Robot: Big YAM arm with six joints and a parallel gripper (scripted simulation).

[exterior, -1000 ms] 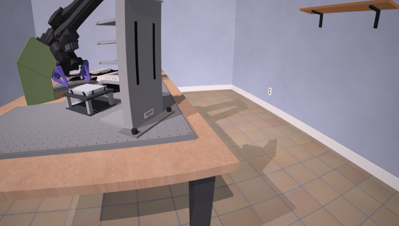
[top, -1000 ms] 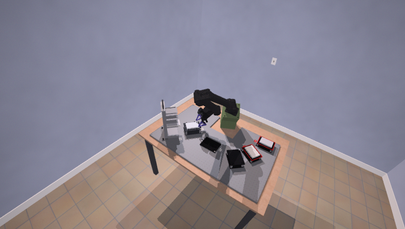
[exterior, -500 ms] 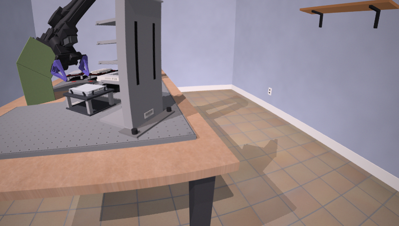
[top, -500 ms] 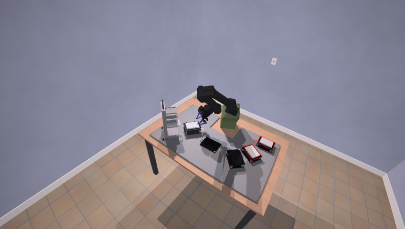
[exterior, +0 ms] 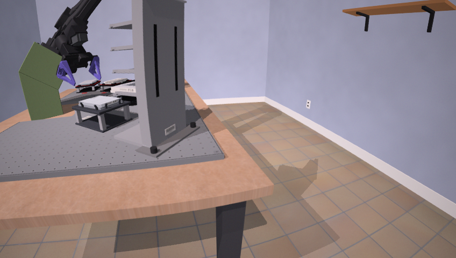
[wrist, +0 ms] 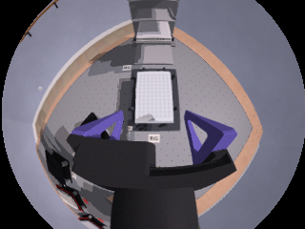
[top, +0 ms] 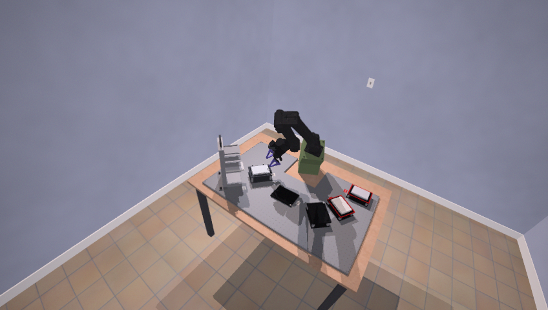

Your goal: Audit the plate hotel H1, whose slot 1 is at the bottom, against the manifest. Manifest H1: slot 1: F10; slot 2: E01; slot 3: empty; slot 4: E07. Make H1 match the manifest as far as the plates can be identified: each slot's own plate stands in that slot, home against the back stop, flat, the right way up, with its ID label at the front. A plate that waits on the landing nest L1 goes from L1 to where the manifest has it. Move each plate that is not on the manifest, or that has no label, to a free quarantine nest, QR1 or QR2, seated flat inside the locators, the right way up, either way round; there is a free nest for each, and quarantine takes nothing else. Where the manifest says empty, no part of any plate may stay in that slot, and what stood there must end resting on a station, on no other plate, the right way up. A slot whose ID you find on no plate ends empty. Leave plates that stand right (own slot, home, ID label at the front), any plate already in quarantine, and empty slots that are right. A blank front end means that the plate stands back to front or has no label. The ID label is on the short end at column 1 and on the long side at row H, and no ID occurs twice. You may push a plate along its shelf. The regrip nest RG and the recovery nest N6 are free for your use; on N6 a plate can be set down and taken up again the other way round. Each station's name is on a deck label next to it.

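Observation:
The plate hotel H1 (top: 229, 165) (exterior: 158, 73) stands at the table's left end. A white plate (exterior: 125, 87) (wrist: 154, 30) lies in its bottom slot; the upper shelves look bare in the exterior view. Another white plate (top: 260, 169) (exterior: 98, 101) (wrist: 154, 94) lies flat on the raised regrip nest RG (top: 260, 175) (exterior: 95, 120). My gripper (top: 273, 158) (exterior: 78, 71) (wrist: 153, 114) is open and empty. It hangs above and just behind that plate's near end, towards the arm's base.
Two red quarantine nests (top: 331, 201) (top: 349, 190) at the right each hold a white plate (top: 341, 205) (top: 360, 192). Two black flat nests (top: 284, 195) (top: 318, 214) lie mid-table. The arm's green pedestal (top: 311, 161) (exterior: 40, 86) stands at the back.

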